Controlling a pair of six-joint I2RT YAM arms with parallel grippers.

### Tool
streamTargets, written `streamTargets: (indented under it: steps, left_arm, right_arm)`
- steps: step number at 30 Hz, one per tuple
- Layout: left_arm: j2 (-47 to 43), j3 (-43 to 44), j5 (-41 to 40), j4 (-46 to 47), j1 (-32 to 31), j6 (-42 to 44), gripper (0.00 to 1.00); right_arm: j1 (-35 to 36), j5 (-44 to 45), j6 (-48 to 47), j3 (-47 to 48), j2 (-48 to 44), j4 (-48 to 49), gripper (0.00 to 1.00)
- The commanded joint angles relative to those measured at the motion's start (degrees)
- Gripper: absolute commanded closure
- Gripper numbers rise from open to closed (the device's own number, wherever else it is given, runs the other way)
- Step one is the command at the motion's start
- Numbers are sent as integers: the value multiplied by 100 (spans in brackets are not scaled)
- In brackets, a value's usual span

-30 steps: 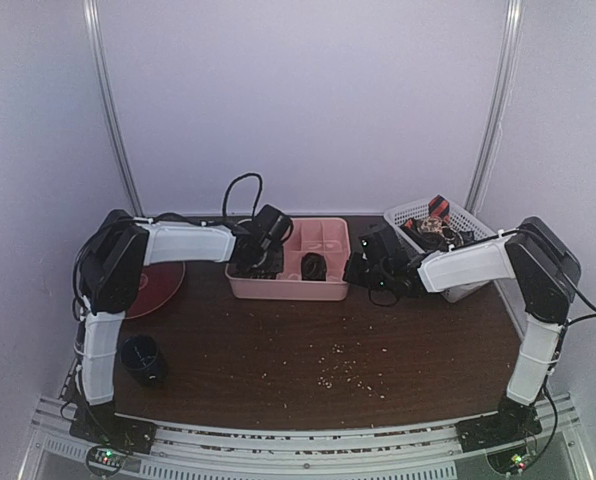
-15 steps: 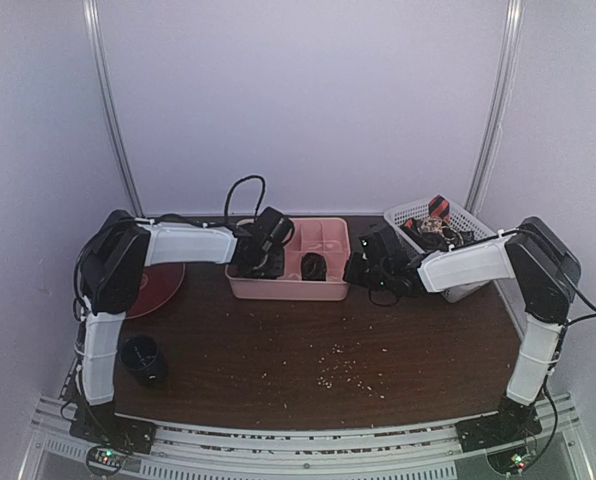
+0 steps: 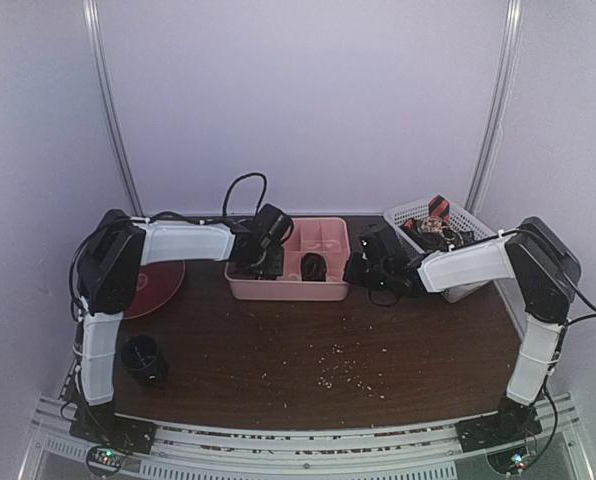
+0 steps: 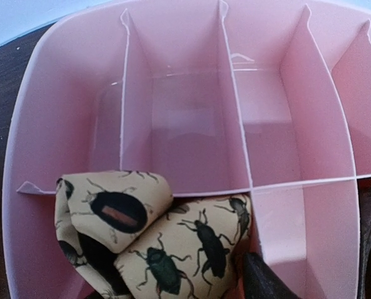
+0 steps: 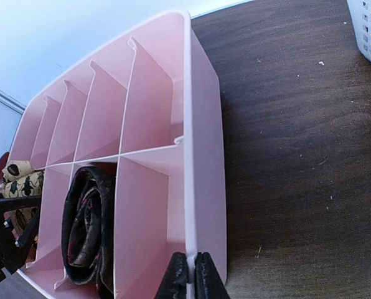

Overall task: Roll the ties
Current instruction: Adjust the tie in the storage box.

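Barely anything has moved: your left gripper (image 3: 259,259), jaws unreadable, hangs over the tan tie (image 4: 149,244) rolled in the pink organizer's (image 5: 204,156) near-left cell, while your right gripper (image 5: 187,275) jaws pinch its wall, so that roll looks placed.

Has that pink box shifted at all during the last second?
No. The pink box keeps its place in the top view, the same gap from the white basket on its right.

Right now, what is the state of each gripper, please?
Left gripper: cannot be told; it is at the tan tie.
Right gripper: closed on the pink box side wall.
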Motion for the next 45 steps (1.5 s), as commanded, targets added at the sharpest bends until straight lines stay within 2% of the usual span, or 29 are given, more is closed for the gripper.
streamTargets:
  steps: [1, 14, 22, 26, 38, 45]
  left_arm:
    - [-204, 48, 160, -154, -13, 202, 43]
    - [-335, 265, -112, -113, -11, 463, 38]
    - [-408, 423, -224, 12, -11, 746, 38]
    - [-455, 459, -275, 46, -11, 902, 41]
    - [-562, 303, -512, 90, -11, 1068, 42]
    - [-634, 223, -554, 71, -17, 1055, 49]
  right_arm:
    - [84, -426, -176, -164, 53, -411, 100]
    - [84, -425, -176, -170, 71, -411, 100]
    - [87, -430, -191, -146, 84, -420, 100]
    - [87, -425, -192, -140, 78, -420, 100]
    - [84, -416, -200, -139, 38, -446, 100]
    - [84, -408, -200, -155, 28, -466, 100]
